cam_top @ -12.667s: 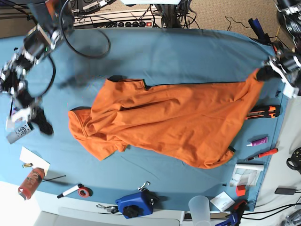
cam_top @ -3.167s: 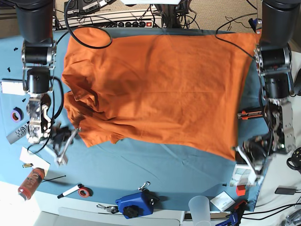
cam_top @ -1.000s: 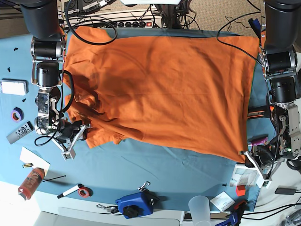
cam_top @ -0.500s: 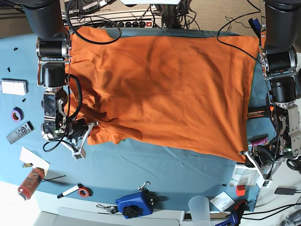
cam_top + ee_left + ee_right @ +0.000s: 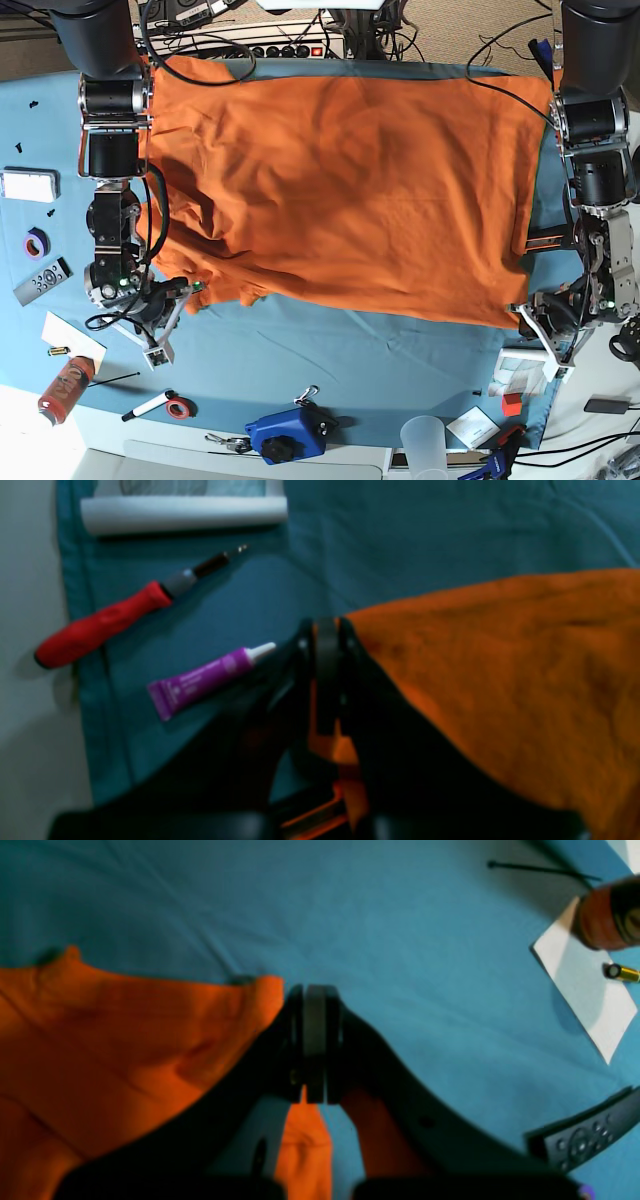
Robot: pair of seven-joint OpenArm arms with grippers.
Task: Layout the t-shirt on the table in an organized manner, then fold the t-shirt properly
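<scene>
Shirt (image 5: 340, 190) lies spread on table (image 5: 330, 350), sleeve side bunched. L gripper (image 5: 325, 645) pinches the hem corner; R gripper (image 5: 312, 1000) clamps the sleeve edge. Risk: uneven pull → thin edge slips, wrinkles stay, or hem drags tube (image 5: 205, 675).

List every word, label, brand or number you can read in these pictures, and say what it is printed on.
No text can be read in any view.
Purple tube: pale print along its side, too blurred to read.
Remote control: buttons show, their markings too small to read.
Orange can: a label, too small to read.
T-shirt: no print visible.
</scene>
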